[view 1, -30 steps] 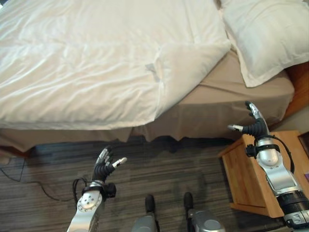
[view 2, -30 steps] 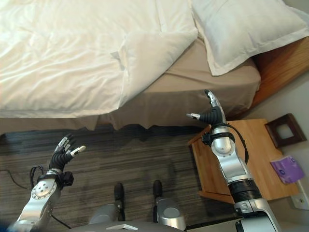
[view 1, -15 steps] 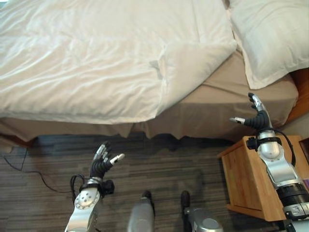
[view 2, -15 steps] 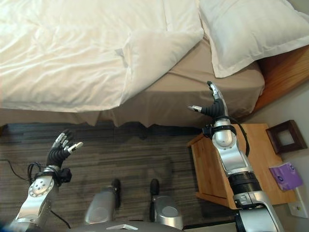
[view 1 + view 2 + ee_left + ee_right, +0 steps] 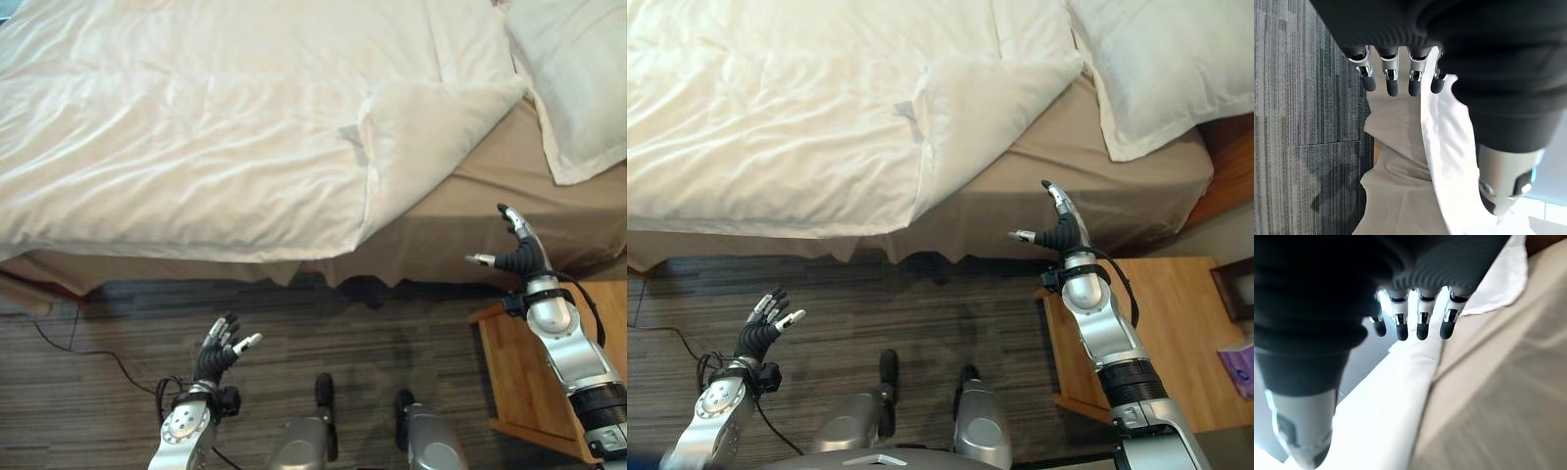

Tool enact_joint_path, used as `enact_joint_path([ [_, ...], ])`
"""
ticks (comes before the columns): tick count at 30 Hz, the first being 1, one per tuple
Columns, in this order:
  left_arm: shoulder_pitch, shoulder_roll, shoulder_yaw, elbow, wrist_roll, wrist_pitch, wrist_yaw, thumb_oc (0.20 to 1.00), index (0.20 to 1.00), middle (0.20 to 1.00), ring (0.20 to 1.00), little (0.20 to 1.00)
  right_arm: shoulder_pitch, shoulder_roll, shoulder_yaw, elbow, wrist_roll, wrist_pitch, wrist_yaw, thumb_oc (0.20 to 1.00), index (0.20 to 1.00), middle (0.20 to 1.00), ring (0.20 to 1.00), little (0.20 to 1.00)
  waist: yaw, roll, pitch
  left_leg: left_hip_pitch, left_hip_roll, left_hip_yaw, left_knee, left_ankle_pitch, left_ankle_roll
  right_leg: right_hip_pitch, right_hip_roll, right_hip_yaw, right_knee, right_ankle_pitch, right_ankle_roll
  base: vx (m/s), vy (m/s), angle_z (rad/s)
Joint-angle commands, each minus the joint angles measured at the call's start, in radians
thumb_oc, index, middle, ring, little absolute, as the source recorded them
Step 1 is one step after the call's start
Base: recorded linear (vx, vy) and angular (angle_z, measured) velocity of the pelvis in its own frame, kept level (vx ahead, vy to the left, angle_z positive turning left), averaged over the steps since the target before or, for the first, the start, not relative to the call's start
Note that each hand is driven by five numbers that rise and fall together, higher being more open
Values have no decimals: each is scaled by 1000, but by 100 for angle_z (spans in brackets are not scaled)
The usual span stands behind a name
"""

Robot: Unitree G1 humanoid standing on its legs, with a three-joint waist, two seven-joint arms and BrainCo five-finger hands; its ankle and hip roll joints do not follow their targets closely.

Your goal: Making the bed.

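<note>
Both hands are raised in front of the bed and hold nothing. Nearest, the left hand [image 5: 217,348] hangs low over the dark striped floor [image 5: 118,323], well short of the bed, its fingers [image 5: 1393,85] straight and a little spread. Further on, the right hand [image 5: 1058,227] is lifted higher beside the wooden nightstand [image 5: 1161,333], close to the tan sheet [image 5: 490,191] on the mattress side but not touching it; its fingers are relaxed and apart, thumb held out.

Beyond them the white duvet [image 5: 196,137] covers most of the bed, but its near top corner [image 5: 421,127] is folded back on itself, leaving bare sheet below the pillow [image 5: 1156,69].

I judge this to be the approach step, before any grasp. The next move likely calls for stepping closer, then reaching the right hand to that folded corner, pinching the cloth and drawing it up toward the pillow to lie flat.
</note>
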Motion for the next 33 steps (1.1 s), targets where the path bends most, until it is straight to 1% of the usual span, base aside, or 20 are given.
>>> enact_joint_path([
  [1, -98, 76, -10, -1, 25, 8, 26, 1000, 1000, 1000, 1000, 1000, -129, 17, 66, -54, 4, -57, 3, 1000, 1000, 1000, 1000, 1000, -66, -34, -55, 102, 70, 56, 20, -181, -75, -34, 29, -30, -163, 62, 7, 285, -34, 24],
  [2, -107, 77, -12, 4, 25, 7, 27, 1000, 1000, 1000, 1000, 1000, -131, 17, 63, -56, 3, -56, 4, 1000, 1000, 1000, 1000, 1000, -65, -36, -52, 99, 69, 56, 20, -178, -75, -35, 28, -30, -167, 67, 6, 470, -47, 50],
  [3, -191, 79, -51, 55, 86, -13, 55, 1000, 1000, 1000, 1000, 1000, -142, 31, 111, -20, -18, -28, -14, 1000, 1000, 1000, 1000, 1000, -105, -40, -72, 157, 84, 53, 11, -209, -89, -79, 22, -29, -210, 99, 23, 301, -44, 37],
  [4, -192, 77, -51, 58, 86, -15, 55, 1000, 1000, 1000, 1000, 1000, -145, 30, 114, -17, -18, -29, -15, 1000, 1000, 1000, 1000, 1000, -106, -35, -69, 161, 89, 53, 10, -212, -91, -73, 26, -32, -213, 100, 23, 597, -164, 35],
  [5, -208, 52, -61, 58, 61, -33, 58, 1000, 1000, 1000, 1000, 1000, -148, 38, 130, 32, -30, -30, -31, 1000, 1000, 1000, 1000, 1000, -122, -60, -96, 201, 79, 37, 23, -262, -99, -56, 26, -12, -238, 122, 18, 296, -123, 0],
  [8, -195, 30, -61, 59, 51, -28, 69, 1000, 1000, 1000, 1000, 1000, -147, 46, 151, 69, -56, -20, -28, 1000, 1000, 1000, 1000, 1000, -135, -56, -121, 224, 99, 15, 77, -293, -119, -23, 28, 7, -231, 131, 6, 386, -157, 10],
  [9, -186, 22, -58, 63, 48, -22, 74, 1000, 1000, 1000, 1000, 1000, -147, 42, 155, 60, -68, -17, -30, 1000, 1000, 1000, 1000, 1000, -138, -49, -127, 213, 118, 11, 132, -266, -130, -4, 33, 2, -226, 129, -6, 271, -108, 8],
  [10, -186, 21, -58, 63, 48, -22, 75, 1000, 1000, 1000, 1000, 1000, -146, 42, 155, 59, -68, -16, -30, 1000, 1000, 1000, 1000, 1000, -140, -48, -128, 210, 120, 9, 138, -269, -132, -3, 34, -1, -227, 130, -7, 222, -132, 0],
  [11, -189, 13, -62, 71, 46, -18, 87, 1000, 1000, 1000, 1000, 1000, -149, 40, 162, 51, -82, -14, -33, 1000, 1000, 1000, 1000, 1000, -140, -44, -129, 178, 135, -3, 240, -216, -143, 24, 51, 1, -225, 123, -29, 321, -260, -7],
  [12, -185, 13, -44, 60, 11, -24, 92, 1000, 1000, 1000, 1000, 1000, -151, 38, 152, 23, -85, -16, -61, 1000, 1000, 1000, 1000, 1000, -122, -71, -116, 76, 127, -21, 494, -107, -145, 82, 59, 10, -228, 107, -77, 301, -256, -10],
  [13, -184, 15, -44, 58, 10, -23, 92, 1000, 1000, 1000, 1000, 1000, -150, 39, 150, 21, -85, -15, -61, 1000, 1000, 1000, 1000, 1000, -123, -71, -114, 62, 129, -26, 516, -114, -147, 81, 60, 7, -229, 109, -78, 306, -271, -12],
  [14, -183, 10, -36, 47, 6, -24, 106, 1000, 1000, 1000, 1000, 1000, -136, 39, 134, 2, -93, -17, -74, 1000, 1000, 1000, 1000, 1000, -115, -89, -103, 7, 133, -16, 622, -91, -144, 106, 55, 7, -235, 105, -97, 177, -126, -26],
  [15, -177, 2, -29, 35, 3, -25, 109, 1000, 1000, 1000, 1000, 1000, -122, 37, 125, -8, -109, -13, -81, 1000, 1000, 1000, 1000, 1000, -107, -97, -99, -17, 133, -2, 650, -98, -134, 126, 48, 6, -241, 95, -104, 375, -182, -40],
  [16, -174, -14, -22, 19, 20, -28, 124, 1000, 1000, 1000, 1000, 1000, -91, 38, 104, -39, -145, -15, -103, 1000, 1000, 1000, 1000, 1000, -80, -110, -80, -102, 76, 7, 695, -156, -117, 159, 38, 23, -253, 82, -102, 333, -73, -33],
  [19, -175, -26, -9, 0, 9, -43, 128, 1000, 1000, 1000, 1000, 1000, -72, 39, 97, -51, -186, -22, -115, 1000, 1000, 1000, 1000, 1000, -63, -90, -76, -117, 68, 28, 517, -211, -104, 182, 35, 47, -253, 48, -78, 307, 89, -30],
  [20, -152, -18, 26, 39, 58, -22, 175, 1000, 1000, 1000, 1000, 1000, -83, 21, 124, -3, -221, -3, -93, 1000, 1000, 1000, 1000, 1000, -41, -40, -73, -91, 91, 45, 222, -153, -102, 208, 56, 41, -253, 18, -66, 365, 212, -32],
  [21, -163, -1, 2, 33, 47, -41, 129, 1000, 1000, 1000, 1000, 1000, -93, 36, 151, -13, -220, -23, -70, 1000, 1000, 1000, 1000, 1000, -53, -24, -85, -24, 85, 36, 152, -146, -104, 223, 63, 52, -253, 2, -62, 280, 177, -26],
  [23, -208, -9, -38, 51, 31, -32, 131, 1000, 1000, 1000, 1000, 1000, -127, 46, 173, -50, -249, -22, -94, 1000, 1000, 1000, 1000, 1000, -71, -20, -99, 23, 85, 43, 73, -106, -105, 218, 61, 33, -252, 11, -63, 161, 94, -22],
  [25, -206, -26, -63, 57, 26, -36, 115, 1000, 1000, 1000, 1000, 1000, -158, 51, 189, -66, -278, -26, -84, 1000, 1000, 1000, 1000, 1000, -77, -23, -108, 47, 74, 42, 37, -102, -97, 214, 53, 31, -246, 20, -60, 137, 85, 7],
  [33, -167, -31, -101, 99, 6, -36, 75, 1000, 1000, 1000, 1000, 1000, -318, 142, 300, -91, -294, -48, -69, 1000, 1000, 1000, 1000, 1000, -49, -28, -125, 67, 73, 60, -16, -95, -89, 205, 20, 46, -249, 28, -35, 75, 65, 6],
])
